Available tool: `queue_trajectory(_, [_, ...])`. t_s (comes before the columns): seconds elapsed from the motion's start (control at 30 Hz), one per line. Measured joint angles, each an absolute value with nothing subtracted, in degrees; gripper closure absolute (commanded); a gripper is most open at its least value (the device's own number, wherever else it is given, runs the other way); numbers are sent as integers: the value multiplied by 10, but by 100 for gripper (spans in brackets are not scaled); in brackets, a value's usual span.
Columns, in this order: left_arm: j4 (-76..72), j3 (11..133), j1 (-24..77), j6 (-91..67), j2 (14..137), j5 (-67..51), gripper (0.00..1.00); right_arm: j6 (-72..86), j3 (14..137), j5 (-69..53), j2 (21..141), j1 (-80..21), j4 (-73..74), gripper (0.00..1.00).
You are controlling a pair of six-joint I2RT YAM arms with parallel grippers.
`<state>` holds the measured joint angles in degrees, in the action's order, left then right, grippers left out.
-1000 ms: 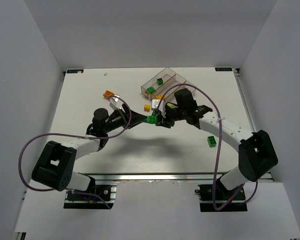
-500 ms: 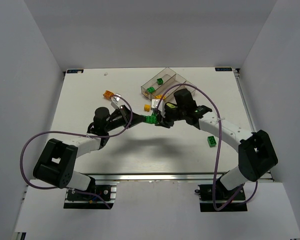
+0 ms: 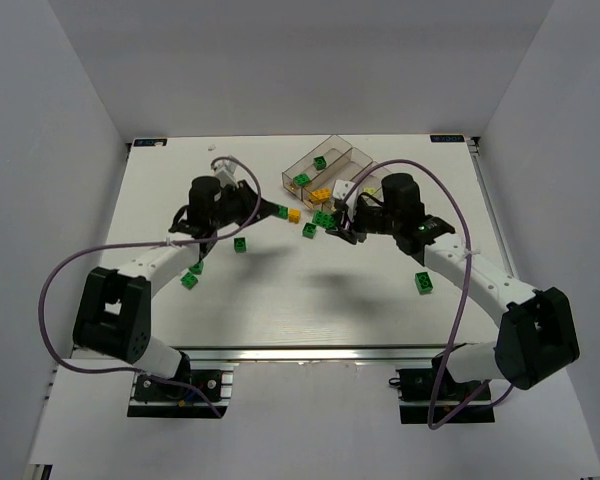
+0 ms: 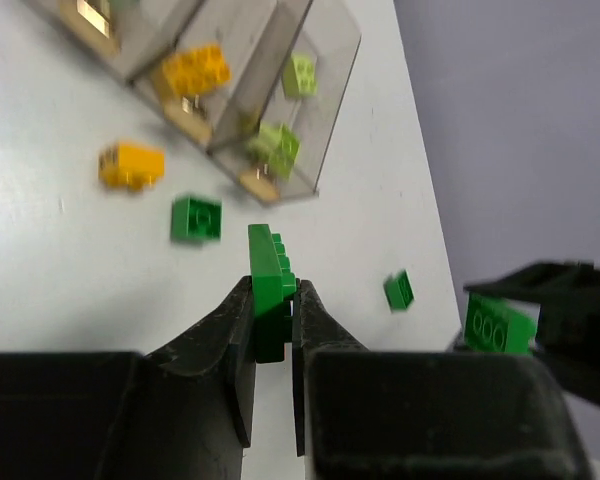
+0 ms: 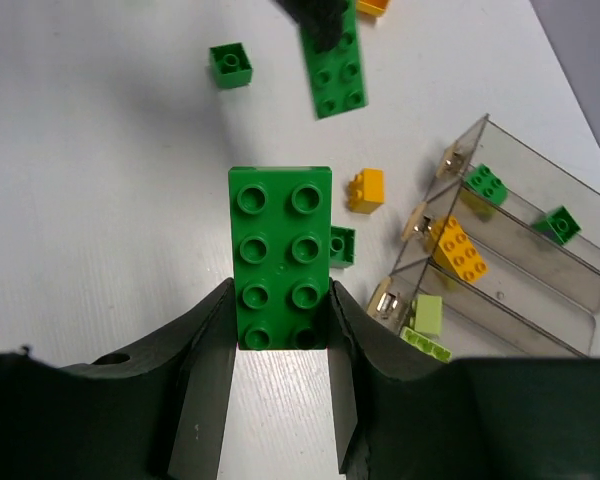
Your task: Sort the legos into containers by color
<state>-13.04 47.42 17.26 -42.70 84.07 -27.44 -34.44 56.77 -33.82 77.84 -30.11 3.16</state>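
My left gripper (image 3: 272, 210) is shut on a dark green brick (image 4: 269, 285), held edge-on above the table, left of the containers (image 3: 332, 163). My right gripper (image 3: 336, 222) is shut on a long dark green two-by-four brick (image 5: 280, 255), just in front of the containers (image 5: 525, 270). The two held bricks are apart. The bins hold dark green bricks (image 5: 485, 185), an orange brick (image 5: 458, 250) and pale green bricks (image 5: 428, 315). Loose dark green bricks lie at the middle (image 3: 308, 231), left of it (image 3: 239, 244), front left (image 3: 190, 280) and right (image 3: 422, 282). An orange brick (image 3: 294, 214) lies between the grippers.
White walls enclose the table on three sides. Purple cables loop off both arms. The containers' near ends carry metal clips (image 5: 388, 296). A small dark green brick (image 5: 230, 65) lies beyond the left gripper's brick (image 5: 332, 65) in the right wrist view.
The two grippers, close together on a green cluster at the centre, have pulled apart, each holding a green brick. Loose green bricks now lie on the table. The left arm shifted slightly toward the containers' side.
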Motion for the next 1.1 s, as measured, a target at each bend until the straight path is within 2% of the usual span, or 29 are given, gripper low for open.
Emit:
queue_trajectory(0.43, [-154, 771, 180, -375, 1100, -187, 100, -212, 507, -276, 751, -244, -45, 100])
queue_trajectory(0.7, [-159, 879, 208, -361, 1204, -132, 98, -173, 497, -265, 739, -225, -71, 100])
queue_trajectory(0.83, [-140, 924, 219, -352, 1242, -109, 85, -168, 492, -263, 738, -219, -78, 100])
queue_trajectory(0.87, [-132, 936, 222, -349, 1251, -103, 72, -167, 490, -263, 738, -217, -79, 100])
queue_trajectory(0.9, [-125, 946, 224, -346, 1258, -96, 64, -167, 489, -263, 738, -214, -79, 100])
queue_trajectory(0.97, [-110, 958, 228, -342, 1266, -81, 53, -166, 489, -262, 738, -209, -79, 100])
queue_trajectory(1.1, [-86, 968, 232, -334, 1268, -60, 41, -164, 489, -263, 740, -203, -84, 100])
